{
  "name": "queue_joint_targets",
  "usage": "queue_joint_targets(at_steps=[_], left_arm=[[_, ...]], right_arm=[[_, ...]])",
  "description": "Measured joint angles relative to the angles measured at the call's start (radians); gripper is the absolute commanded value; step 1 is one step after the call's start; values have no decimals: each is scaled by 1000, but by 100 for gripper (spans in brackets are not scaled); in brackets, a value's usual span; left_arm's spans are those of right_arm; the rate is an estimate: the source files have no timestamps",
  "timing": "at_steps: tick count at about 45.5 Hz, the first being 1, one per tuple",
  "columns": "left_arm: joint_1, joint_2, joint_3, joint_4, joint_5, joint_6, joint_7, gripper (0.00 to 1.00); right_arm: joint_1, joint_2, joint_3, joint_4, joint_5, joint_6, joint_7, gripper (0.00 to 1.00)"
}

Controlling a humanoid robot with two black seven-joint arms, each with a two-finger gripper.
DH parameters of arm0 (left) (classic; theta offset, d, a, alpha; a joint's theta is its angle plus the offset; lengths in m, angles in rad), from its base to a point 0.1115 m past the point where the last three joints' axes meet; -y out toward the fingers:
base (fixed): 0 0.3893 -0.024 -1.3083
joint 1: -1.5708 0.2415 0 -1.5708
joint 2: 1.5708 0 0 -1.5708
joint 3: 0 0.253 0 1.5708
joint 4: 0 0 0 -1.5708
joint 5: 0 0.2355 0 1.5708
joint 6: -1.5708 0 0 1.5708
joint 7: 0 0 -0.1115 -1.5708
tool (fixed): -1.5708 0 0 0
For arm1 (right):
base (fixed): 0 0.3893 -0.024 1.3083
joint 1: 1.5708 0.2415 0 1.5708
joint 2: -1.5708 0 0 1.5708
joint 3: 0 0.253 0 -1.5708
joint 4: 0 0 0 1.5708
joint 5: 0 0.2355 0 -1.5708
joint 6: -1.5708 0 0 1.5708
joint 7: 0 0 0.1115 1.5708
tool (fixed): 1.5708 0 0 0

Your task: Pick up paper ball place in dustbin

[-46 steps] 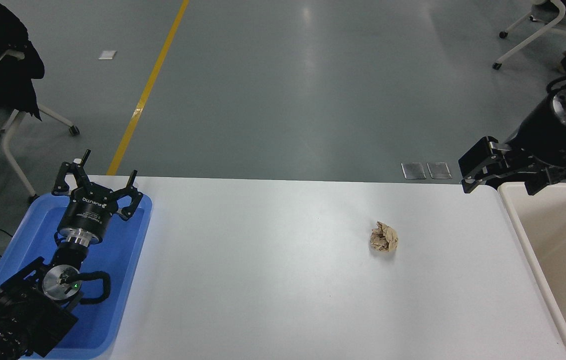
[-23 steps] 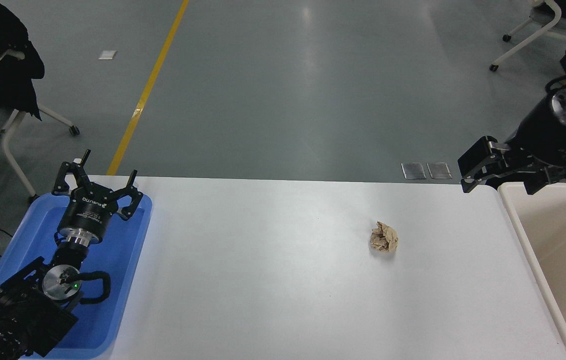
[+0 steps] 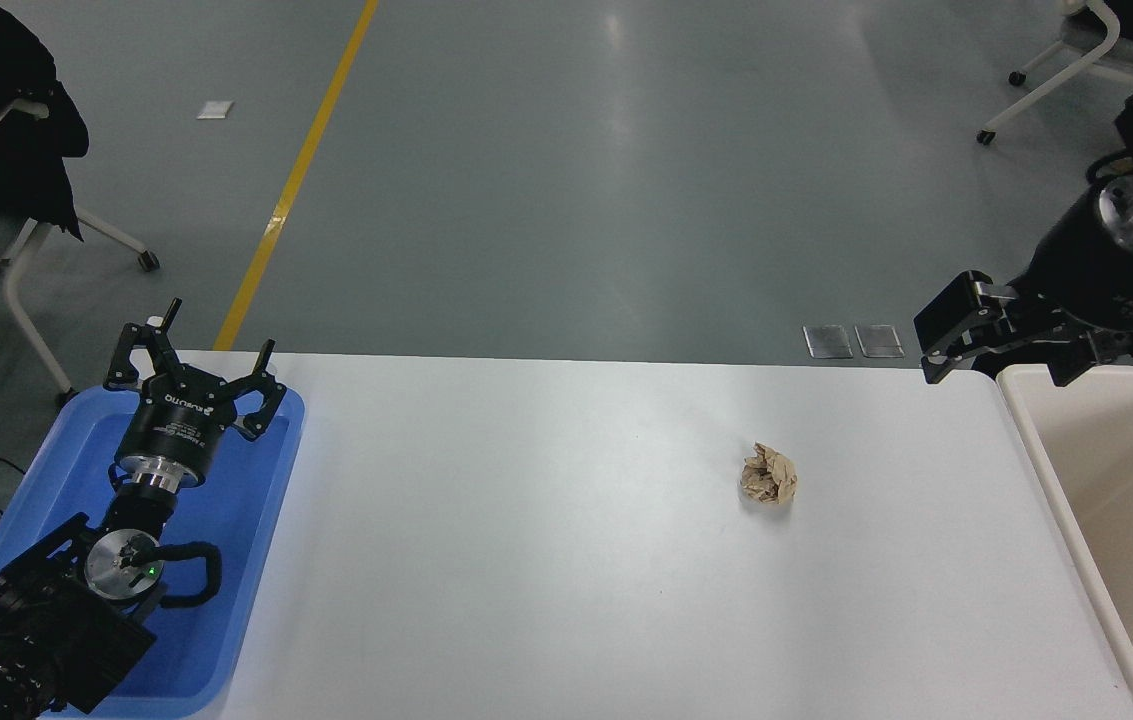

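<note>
Reading the paper ball (image 3: 768, 474) as light, soft and crushable: a wrinkled tan kraft wad, lumpy, not slippery, nothing to break. It sits alone on the white table (image 3: 526, 560), right of centre, touching nothing. We judge a pinch across its widest middle best, coming from above; the folds should give under the pads, so a firm squeeze is fine. Main risk: it is light enough to skid or roll if one finger touches first.

At 3 o'clock from the ball, well apart, stands the dustbin (image 3: 1046, 480), cream walls, thick rim, open top, cut off by the frame edge. At 2 o'clock hangs our right gripper (image 3: 998, 345), over the table's far corner just beside the bin rim, fingers spread, holding nothing. At 9 o'clock, far off, our left gripper (image 3: 196, 370) is parked over the blue tray (image 3: 256, 560), fingers spread too.

Table is matte white, flat, bare around the ball. Beyond: grey floor, a yellow line (image 3: 296, 180), chairs on castors, a seated person at the top left.
</note>
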Motion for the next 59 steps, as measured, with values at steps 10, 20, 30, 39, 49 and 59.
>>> queue_joint_targets(at_steps=[10,20,30,39,49,59], left_arm=[[0,0,0,0,0,0,0,100],[0,0,0,0,0,0,0,100],[0,0,0,0,0,0,0,100],[0,0,0,0,0,0,0,100],[0,0,0,0,1,0,0,100],[0,0,0,0,0,0,0,100]], right_arm=[[-1,-2,-1,-16,1,0,0,100],[-21,-1,-2,-64,18,0,0,100],[-31,5,-4,-109,20,0,0,100],[-39,8,2,-126,20,0,0,100],[-64,9,36,-134,21,0,0,100],[-100,10,71,-152,19,0,0,100]])
